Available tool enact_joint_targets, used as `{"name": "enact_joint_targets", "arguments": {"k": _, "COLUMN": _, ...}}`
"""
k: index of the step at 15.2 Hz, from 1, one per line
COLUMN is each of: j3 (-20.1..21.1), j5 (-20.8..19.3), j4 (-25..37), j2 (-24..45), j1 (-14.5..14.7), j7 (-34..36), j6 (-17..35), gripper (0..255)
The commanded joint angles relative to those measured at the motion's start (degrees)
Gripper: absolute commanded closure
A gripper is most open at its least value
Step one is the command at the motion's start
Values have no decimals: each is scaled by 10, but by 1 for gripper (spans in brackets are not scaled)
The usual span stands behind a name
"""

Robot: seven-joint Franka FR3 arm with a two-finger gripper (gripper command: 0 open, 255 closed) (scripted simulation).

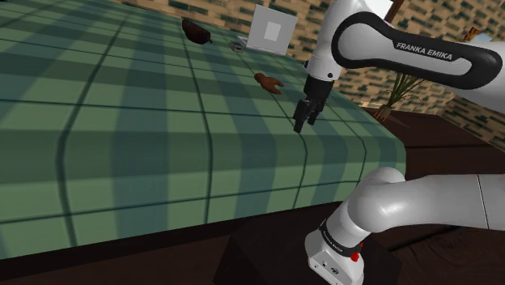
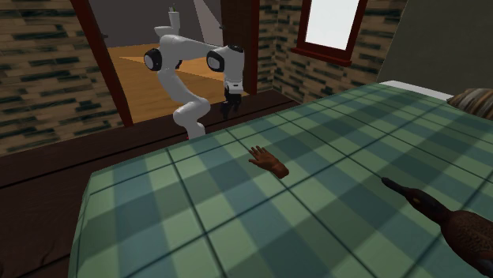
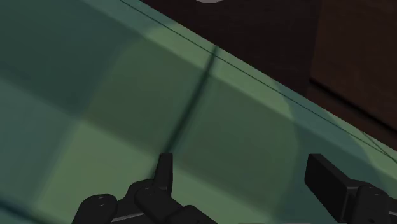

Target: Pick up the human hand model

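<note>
Shoulder view first: the arm (image 1: pixel 421 57) has "FRANKA EMIKA" printed in white on its dark band, the only writing I can read anywhere. The gripper (image 1: pixel 305 117) hangs pointing down over the bed (image 1: pixel 121 146), close to its near corner, not touching anything. The brown hand model (image 1: pixel 268 82) lies flat on the green plaid cover just up and to the left of the gripper, with nothing between them. Further back there's a dark brown duck figure (image 1: pixel 195 31) and what looks like an open light grey laptop (image 1: pixel 271 31), both well apart from the hand model. A potted plant (image 1: pixel 392 101) sits off the bed behind the arm, with a brick wall (image 1: pixel 372 77) beyond it. In the second exterior view the camera faces the arm across the bed: the hand model (image 2: pixel 269 162) sits between the gripper (image 2: pixel 228 107) and the duck figure (image 2: pixel 442 217), which is right up front. There's a red-framed window (image 2: pixel 336 24) in the brick wall, a striped pillow (image 2: pixel 474 101) at the right edge, and an orange wood floor (image 2: pixel 142 71) behind the arm. In the wrist view the fingers (image 3: pixel 327 181) stand wide apart around the gripper (image 3: pixel 242 164) centre, with just plaid cover between them and the dark floor past the bed's edge.
</note>
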Motion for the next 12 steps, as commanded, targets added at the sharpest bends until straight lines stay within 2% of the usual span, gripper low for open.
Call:
{"name": "enact_joint_targets", "arguments": {"k": 1, "j3": 0, "j5": 0, "j4": 0, "j2": 0, "j1": 0, "j7": 0, "j6": 0, "gripper": 0}}
{"name": "enact_joint_targets", "arguments": {"k": 6, "j3": -20, "j5": -16, "j4": 77, "j2": 111, "j1": -19, "j7": -10, "j6": 36, "gripper": 0}}
{"name": "enact_joint_targets", "arguments": {"k": 12, "j3": -43, "j5": -26, "j4": 189, "j2": 240, "j1": -37, "j7": -21, "j6": 56, "gripper": 0}}
